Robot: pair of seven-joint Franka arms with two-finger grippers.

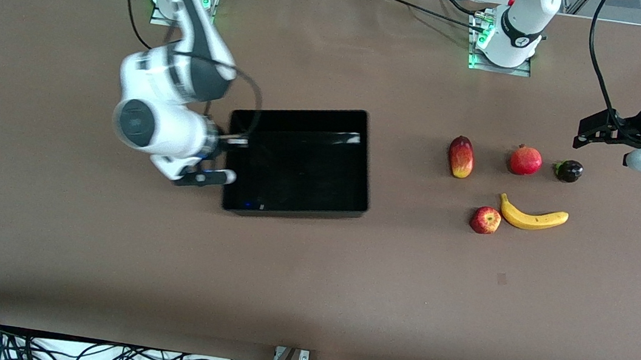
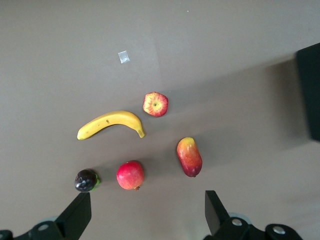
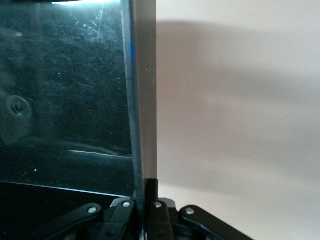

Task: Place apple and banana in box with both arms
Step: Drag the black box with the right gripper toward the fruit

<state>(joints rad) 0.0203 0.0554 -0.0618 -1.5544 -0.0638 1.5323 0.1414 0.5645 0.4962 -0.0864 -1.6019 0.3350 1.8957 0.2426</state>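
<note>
Fruit awaits: right pincer (image 3: pixel 145 187) pinches the box (image 1: pixel 298 159) wall steady; left pincer (image 2: pixel 145 210), wide open and empty, hovers near the banana (image 1: pixel 532 216) and apple (image 1: pixel 485 220).

The right arm's wrist is not covering the right end effector (image 1: pixel 224 159) in the front view, so its fingers at the box (image 1: pixel 298 162) wall are showing there. In the right wrist view the frame's edge is cutting off the finger roots, and the box's wall and floor are running out of frame. The left end effector (image 2: pixel 147 212) is showing only its two finger ends in its own wrist view. The front view's edge is cutting off the left arm. The small dark fruit (image 1: pixel 568 171) is staying too small to name.
</note>
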